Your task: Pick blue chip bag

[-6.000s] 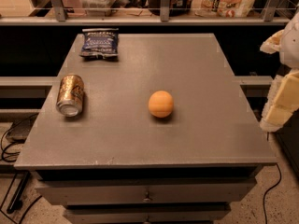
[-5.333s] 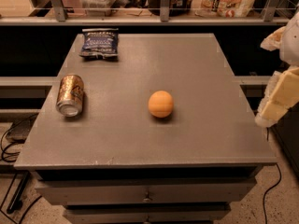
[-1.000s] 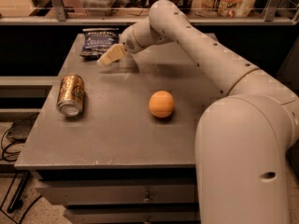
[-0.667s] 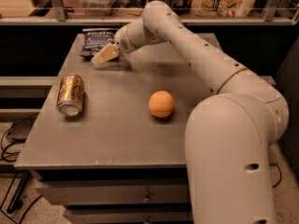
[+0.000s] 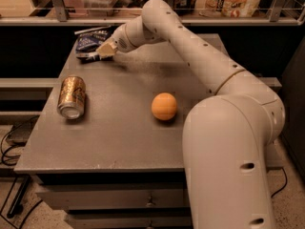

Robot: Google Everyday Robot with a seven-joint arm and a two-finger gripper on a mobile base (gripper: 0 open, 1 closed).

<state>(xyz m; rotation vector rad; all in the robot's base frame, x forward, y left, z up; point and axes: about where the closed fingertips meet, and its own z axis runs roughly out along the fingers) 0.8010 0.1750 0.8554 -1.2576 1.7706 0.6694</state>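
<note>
Reaches across the table (image 5: 119, 142) to its far-left corner, with the gripper (image 5: 106, 50) at the right edge of the bag (image 5: 86, 42). Cannot tell whether spread or closed. Leaves the can (image 5: 72, 97) lying near the left edge and the ball (image 5: 164, 106) near the middle.

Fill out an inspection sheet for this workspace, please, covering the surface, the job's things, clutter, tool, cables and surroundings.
Surface: grey table, flat top.
Job's things: blue chip bag, lying at the far left corner.
Clutter: gold soda can on its side near the left edge; orange ball mid-table.
Grippers: tool low at the bag's right edge; contact cannot be told.
Cables: dark cables on the floor left of the table.
Surroundings: shelf behind, holding packaged goods.
</note>
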